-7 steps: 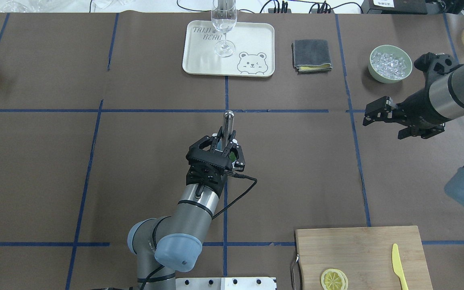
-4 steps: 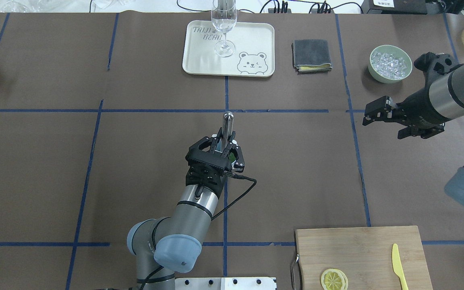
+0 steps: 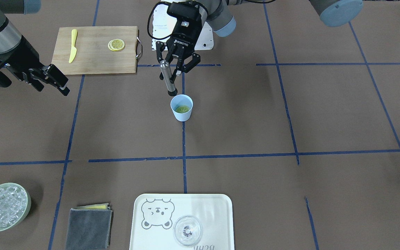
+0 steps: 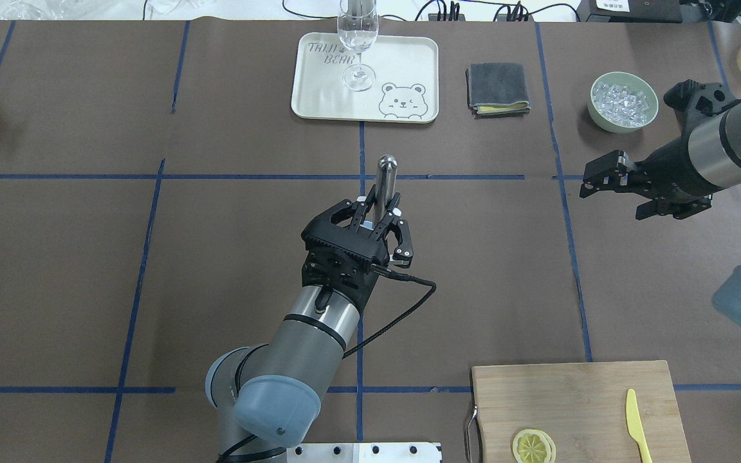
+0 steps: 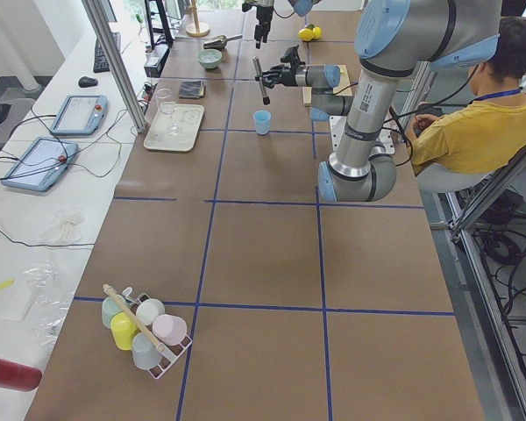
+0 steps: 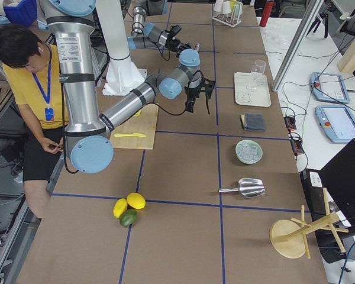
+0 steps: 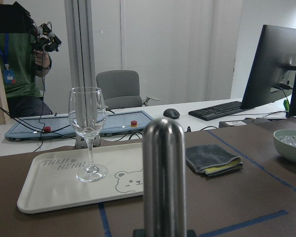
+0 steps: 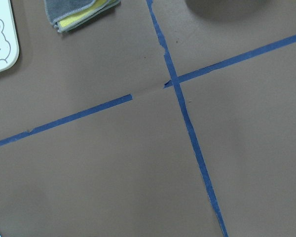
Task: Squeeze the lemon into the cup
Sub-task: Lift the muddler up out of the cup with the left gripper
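My left gripper (image 3: 168,66) is shut on a steel rod (image 3: 167,77) with a black tip and holds it tilted. The tip hangs just above the rim of the light-blue cup (image 3: 181,108), clear of it. A greenish-yellow piece lies inside the cup. In the overhead view my left gripper (image 4: 378,213) hides the cup, and the rod (image 4: 386,168) sticks out past it. The lemon (image 3: 116,44), a round slice with a spoked face, lies on the cutting board (image 3: 92,59); it also shows in the overhead view (image 4: 533,445). My right gripper (image 4: 595,181) is open and empty, far off to the right.
A yellow knife (image 4: 635,424) lies on the board. A cream tray (image 4: 402,58) with a wine glass (image 4: 357,45) stands at the far middle. A grey cloth (image 4: 498,88) and a green bowl of ice (image 4: 624,101) are to its right.
My left gripper has risen and moved a little forward and right, lifting the rod's tip up out of the cup. My right arm has barely moved.
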